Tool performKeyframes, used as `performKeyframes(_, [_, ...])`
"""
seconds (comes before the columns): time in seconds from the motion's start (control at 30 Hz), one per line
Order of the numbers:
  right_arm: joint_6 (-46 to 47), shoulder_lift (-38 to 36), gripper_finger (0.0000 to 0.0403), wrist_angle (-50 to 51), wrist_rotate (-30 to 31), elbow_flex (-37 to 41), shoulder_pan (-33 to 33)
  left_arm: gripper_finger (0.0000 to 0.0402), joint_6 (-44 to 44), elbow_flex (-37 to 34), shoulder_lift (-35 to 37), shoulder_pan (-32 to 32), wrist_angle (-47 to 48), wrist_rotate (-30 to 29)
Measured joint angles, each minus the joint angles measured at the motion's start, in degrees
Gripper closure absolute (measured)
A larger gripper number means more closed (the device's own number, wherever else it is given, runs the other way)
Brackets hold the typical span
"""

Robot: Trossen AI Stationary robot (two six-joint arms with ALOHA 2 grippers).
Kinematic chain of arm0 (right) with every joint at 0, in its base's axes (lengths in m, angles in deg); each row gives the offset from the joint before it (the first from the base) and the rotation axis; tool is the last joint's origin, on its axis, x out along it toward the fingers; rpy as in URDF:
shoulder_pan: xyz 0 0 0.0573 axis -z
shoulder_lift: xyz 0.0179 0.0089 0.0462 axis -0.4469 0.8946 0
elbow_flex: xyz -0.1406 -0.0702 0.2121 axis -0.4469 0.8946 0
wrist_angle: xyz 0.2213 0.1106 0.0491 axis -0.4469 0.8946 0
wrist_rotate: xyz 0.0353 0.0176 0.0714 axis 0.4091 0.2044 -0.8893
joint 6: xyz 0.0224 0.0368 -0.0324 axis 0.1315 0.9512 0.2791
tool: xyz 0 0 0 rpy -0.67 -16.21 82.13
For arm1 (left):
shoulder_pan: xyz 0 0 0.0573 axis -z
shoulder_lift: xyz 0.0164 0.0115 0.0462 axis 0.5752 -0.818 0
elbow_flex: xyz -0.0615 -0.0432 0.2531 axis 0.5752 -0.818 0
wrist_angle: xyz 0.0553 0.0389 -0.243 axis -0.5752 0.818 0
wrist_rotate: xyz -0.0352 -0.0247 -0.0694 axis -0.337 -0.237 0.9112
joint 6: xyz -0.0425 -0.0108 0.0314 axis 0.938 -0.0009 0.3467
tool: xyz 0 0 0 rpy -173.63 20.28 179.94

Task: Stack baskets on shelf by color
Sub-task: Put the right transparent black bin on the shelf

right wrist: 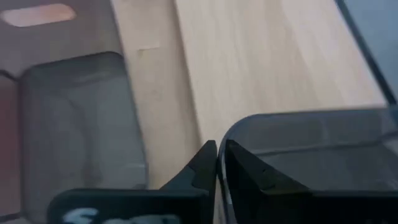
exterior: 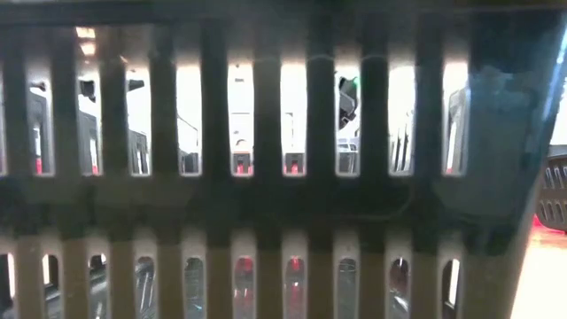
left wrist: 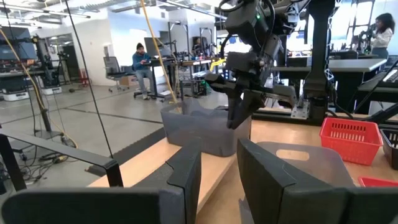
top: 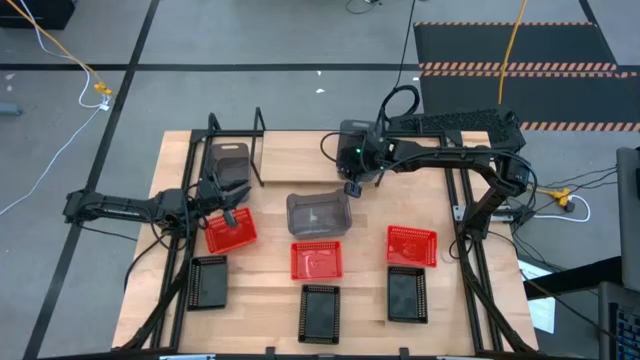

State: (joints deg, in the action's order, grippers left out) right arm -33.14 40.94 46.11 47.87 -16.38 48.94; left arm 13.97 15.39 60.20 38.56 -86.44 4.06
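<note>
Right now the right gripper (top: 352, 189) reaches in over the table's far edge, arm bent back from the right rail, fingers pinched together on the near rim of a grey basket (top: 319, 213) — the right wrist view shows the two fingers (right wrist: 205, 163) closed with the basket's wall between them. That basket sits on the shelf's right end.

Left gripper (top: 228, 198) is held up at the table's left side, arm stretched in from the left edge, just by the shelf's near end. Its fingers (left wrist: 186, 171) stand apart in the left wrist view, nothing between them.

Shelf is at the back middle of the table; another grey basket (top: 228, 163) sits on the table to its left, empty as far as shows.

Three red baskets: one (top: 231, 231) just beside the left gripper, one (top: 317, 260) right in front of the mid-table grey basket, one (top: 412, 245) toward the right. Three black baskets in the near row — left (top: 208, 281), centre (top: 320, 313), right (top: 408, 295). All look empty.

Low view is blocked by a slotted basket wall (exterior: 266, 177) right against the camera. People (left wrist: 144, 62) sit at desks in the room behind.
</note>
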Motion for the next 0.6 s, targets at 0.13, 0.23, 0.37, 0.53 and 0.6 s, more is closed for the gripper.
performKeyframes(0.13, [-1.3, 0.0, 0.0390, 0.4, -0.2, 0.0, 0.0, 0.0295, 0.0, 0.0, 0.0, 0.0, 0.0, 0.0])
performKeyframes(0.23, [-1.8, 0.0, 0.0389, 0.7, 0.0, 0.0, 0.0, 0.0295, 0.0, 0.0, 0.0, 0.0, 0.0, 0.0])
performKeyframes(0.37, [-0.1, 0.0, 0.0383, -0.1, 0.1, 0.0, 0.1, 0.0295, -0.1, 0.0, 0.0, 0.0, 0.0, 0.0])
performKeyframes(0.53, [-0.1, 0.0, 0.0384, -1.8, 3.0, 0.0, 0.1, 0.0295, -0.2, 0.0, 0.0, 0.0, 0.0, 0.0])
performKeyframes(0.6, [-0.2, 0.0, 0.0384, -1.5, 3.0, 0.0, 0.4, 0.0295, -0.2, 0.0, 0.0, 0.0, 0.0, 0.0])
